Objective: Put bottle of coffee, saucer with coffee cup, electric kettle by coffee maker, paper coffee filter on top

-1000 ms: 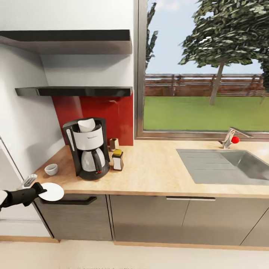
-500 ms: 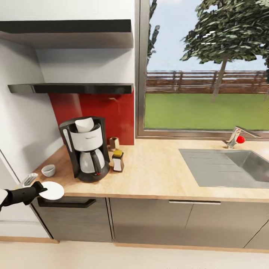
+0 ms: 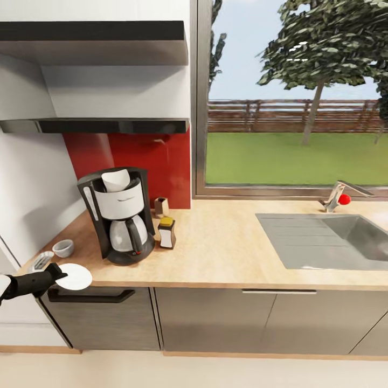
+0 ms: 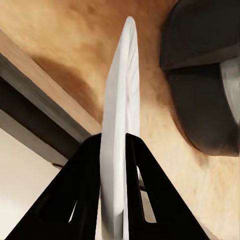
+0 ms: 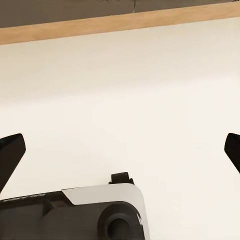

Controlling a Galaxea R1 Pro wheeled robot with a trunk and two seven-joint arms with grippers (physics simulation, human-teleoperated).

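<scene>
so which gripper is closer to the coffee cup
Left. The left gripper, shut on the saucer, is just in front of the coffee cup; the right gripper hangs open over the floor.

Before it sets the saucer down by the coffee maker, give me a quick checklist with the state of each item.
1. Left tool shut on the saucer: ok.
2. Saucer fully over the kitchen countertop: not ok, it overhangs the front edge.
3. Bare counter between coffee maker and front edge: ok.
4. Coffee cup apart from the saucer's path: ok.
5. Right tool open, holding nothing: ok.
6. Saucer level: cannot tell.
</scene>
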